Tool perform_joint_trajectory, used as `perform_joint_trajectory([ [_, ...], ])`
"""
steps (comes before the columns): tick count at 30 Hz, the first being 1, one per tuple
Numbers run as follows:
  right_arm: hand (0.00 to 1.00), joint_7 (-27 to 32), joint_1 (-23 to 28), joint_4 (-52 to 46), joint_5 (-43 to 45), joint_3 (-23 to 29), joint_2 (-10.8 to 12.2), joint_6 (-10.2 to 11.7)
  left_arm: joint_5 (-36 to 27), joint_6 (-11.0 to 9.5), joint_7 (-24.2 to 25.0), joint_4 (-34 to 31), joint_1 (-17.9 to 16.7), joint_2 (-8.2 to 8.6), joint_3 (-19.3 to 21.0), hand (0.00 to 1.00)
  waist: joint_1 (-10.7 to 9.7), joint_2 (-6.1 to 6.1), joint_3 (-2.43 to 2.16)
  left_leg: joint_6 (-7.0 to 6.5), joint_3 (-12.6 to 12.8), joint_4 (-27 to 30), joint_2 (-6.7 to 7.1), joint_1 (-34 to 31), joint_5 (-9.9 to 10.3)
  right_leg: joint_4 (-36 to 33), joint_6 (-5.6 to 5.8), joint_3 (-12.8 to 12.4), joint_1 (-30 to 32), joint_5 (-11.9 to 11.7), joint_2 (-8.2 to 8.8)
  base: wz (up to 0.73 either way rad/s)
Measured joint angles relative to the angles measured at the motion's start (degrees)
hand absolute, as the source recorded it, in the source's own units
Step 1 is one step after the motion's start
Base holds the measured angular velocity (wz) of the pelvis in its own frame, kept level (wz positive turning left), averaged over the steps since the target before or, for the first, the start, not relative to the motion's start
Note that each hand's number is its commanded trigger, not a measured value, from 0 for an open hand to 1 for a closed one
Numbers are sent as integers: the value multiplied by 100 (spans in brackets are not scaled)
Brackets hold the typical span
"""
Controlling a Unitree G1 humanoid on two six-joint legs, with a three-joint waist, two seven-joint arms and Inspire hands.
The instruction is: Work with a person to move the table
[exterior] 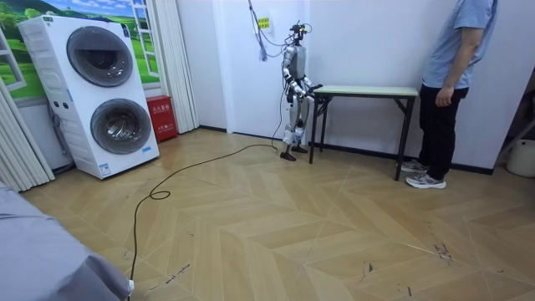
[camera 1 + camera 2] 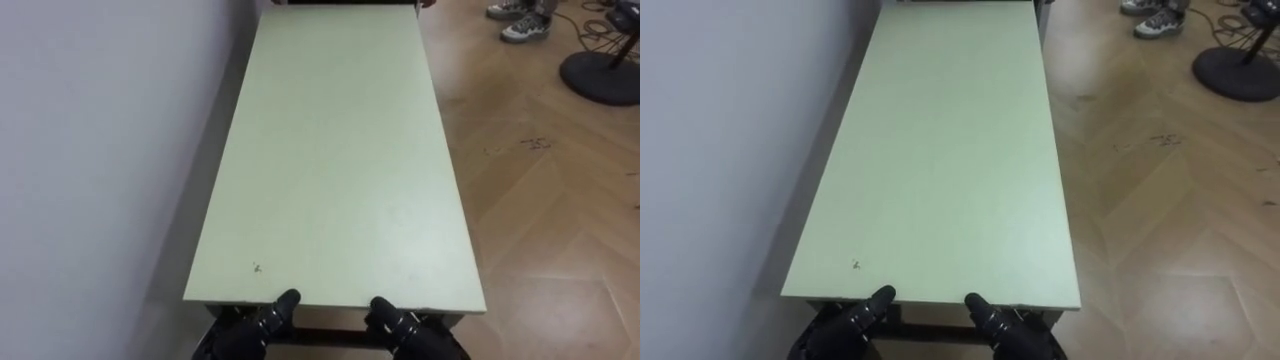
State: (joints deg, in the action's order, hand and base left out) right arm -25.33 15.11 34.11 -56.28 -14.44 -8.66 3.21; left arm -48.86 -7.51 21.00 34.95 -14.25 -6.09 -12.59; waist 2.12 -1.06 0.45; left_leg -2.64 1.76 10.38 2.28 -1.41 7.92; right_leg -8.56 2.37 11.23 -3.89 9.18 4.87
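Fingers (image 2: 288, 299) of both hands rest open at the near short edge of the pale green table (image 2: 335, 150). Each thumb lies on top of the tabletop's rim, and the rest of each hand tucks down below the edge, where how far it curls cannot be told. The left hand (image 2: 262, 322) sits left of the edge's middle and the right hand (image 2: 405, 328) right of it, the two a little apart. A dark frame bar shows under the rim between them.

Just beyond the left hand, a small dark speck (image 2: 256, 267) marks the tabletop. The tabletop stretches long and narrow away from the robot. Its left long side runs close along a white wall (image 2: 90, 150), and wooden chevron floor (image 2: 540, 200) lies to its right.

At the far right, past the table's far end, a pair of grey sneakers (image 2: 525, 25) stands on the floor. The round dark base of a stand (image 2: 605, 78) is just right of them.

In the room view the robot stands upright at the table's end on the room view's left, arms forward at the rim. The table's dark legs reach the floor. A person (image 1: 451, 75) in a blue shirt and dark trousers stands at the opposite end, on the room view's right, one hand low near the corner. Whether it touches the table cannot be told.

Well apart, at the room view's left, a stacked washer and dryer (image 1: 104, 92) stands beside a red box (image 1: 160, 117).
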Motion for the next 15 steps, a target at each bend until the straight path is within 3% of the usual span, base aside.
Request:
perform_joint_trajectory([
  [3, 0, -225, -11, 210, 296, -12, -100, -28, -13, 60, 307, 89, 40, -140, -33, 0, 1, -6, 3, 4, 4, 5, -8, -10, 3, -4, 0, 6, 10, 0, -1, 0],
  [6, 0, -641, 10, 224, 234, -21, -127, -89, -176, 246, 470, 103, -17, -404, -243, 0, -20, 5, -1, 15, 21, 40, -31, -101, 33, -24, -3, 3, 88, 2, -11, -3],
  [8, 0, -1062, -7, 216, 216, -23, -126, -167, -340, 401, 707, 115, -126, -481, -297, 0, -5, -32, 39, 29, 40, 63, -60, -140, 51, -25, -3, 5, 108, 2, -31, 0],
  [11, 0, -1531, -32, 174, 274, -19, -139, -245, -337, 559, 997, 101, -177, -482, -327, 0, 7, -40, 51, 34, 26, 319, -109, -263, 201, -33, -5, -5, 110, 2, -74, 1],
  [15, 0, -1864, -36, 32, 486, -29, -160, -284, -292, 562, 1447, 23, -153, -483, -329, 0, 2, 45, 40, 33, 40, 449, -154, -311, 313, -89, -4, -10, 109, 2, -102, -4],
])
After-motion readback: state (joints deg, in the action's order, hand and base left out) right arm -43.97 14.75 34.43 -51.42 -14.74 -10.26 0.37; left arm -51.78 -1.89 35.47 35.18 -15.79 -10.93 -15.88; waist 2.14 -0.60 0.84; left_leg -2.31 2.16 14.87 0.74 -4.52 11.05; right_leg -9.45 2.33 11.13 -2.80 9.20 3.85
